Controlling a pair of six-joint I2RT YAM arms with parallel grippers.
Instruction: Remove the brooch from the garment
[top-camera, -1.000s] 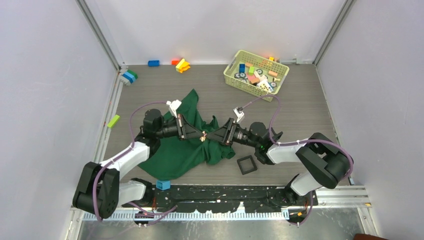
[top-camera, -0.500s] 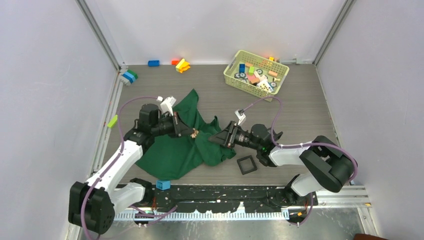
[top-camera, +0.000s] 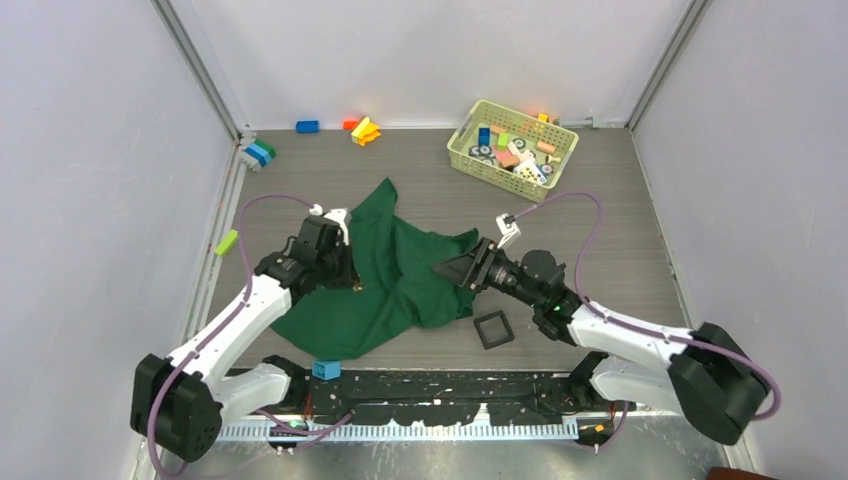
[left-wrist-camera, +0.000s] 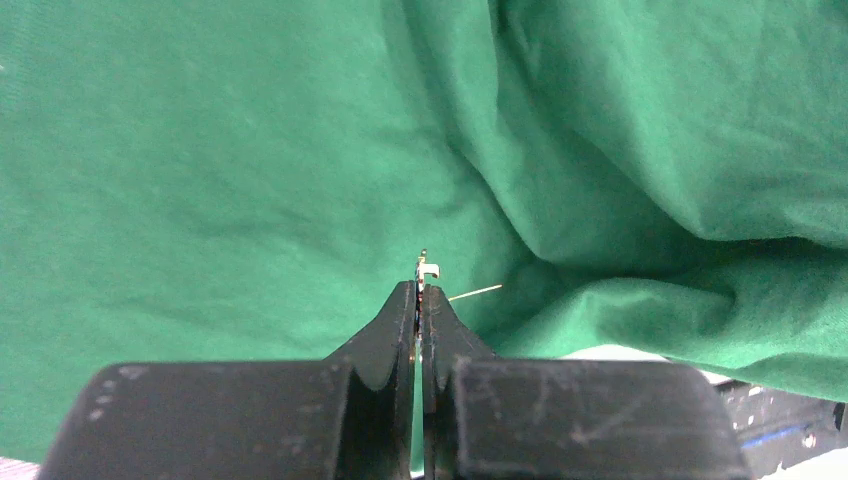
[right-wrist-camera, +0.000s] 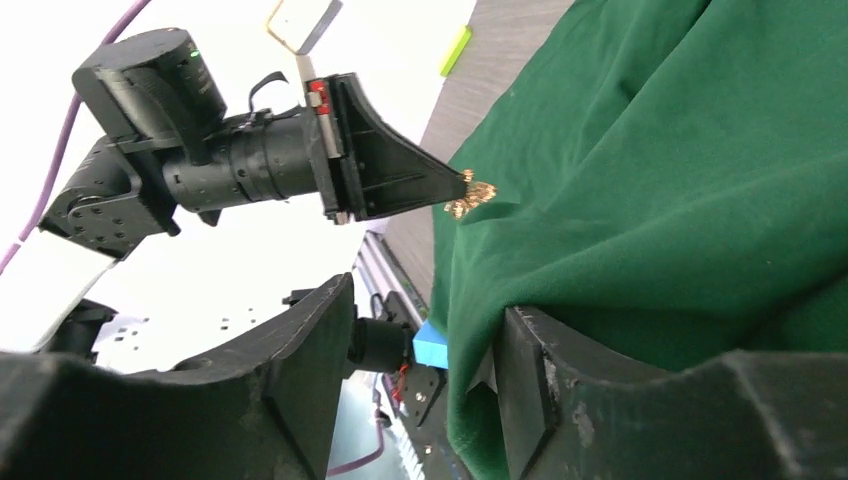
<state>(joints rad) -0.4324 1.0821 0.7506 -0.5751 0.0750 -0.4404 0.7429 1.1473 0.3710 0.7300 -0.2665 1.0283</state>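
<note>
**Two grippers at the garment: left one clenched on the brooch, right one released**

1. Left gripper (left-wrist-camera: 418, 295): the jaws are pressed together on the brooch (right-wrist-camera: 472, 194). In the left wrist view a small metal clasp and a thin pin stick out past the fingertips at frame centre. In the right wrist view the brooch is a small spiky gold-toned ornament at the gripper's point, in the upper middle of the frame.
2. Brooch position: it is held just over the dark green garment (top-camera: 395, 290), near the garment's left part in the top view. Whether the pin touches the cloth cannot be told.
3. Right gripper (top-camera: 447, 269): the jaws stand apart and clamp nothing. In the right wrist view a hanging edge of the garment lies in the gap, close to the right-hand finger.
4. Garment: it lies crumpled on the counter (top-camera: 620, 220) at frame centre in the top view, between the two grippers, with deep folds.
5. Other items, top view: a black square tray (top-camera: 491, 329) lies on the counter just below the right gripper. A pale green basket (top-camera: 462, 152) of toy blocks stands at upper right, well apart from the garment.
</note>
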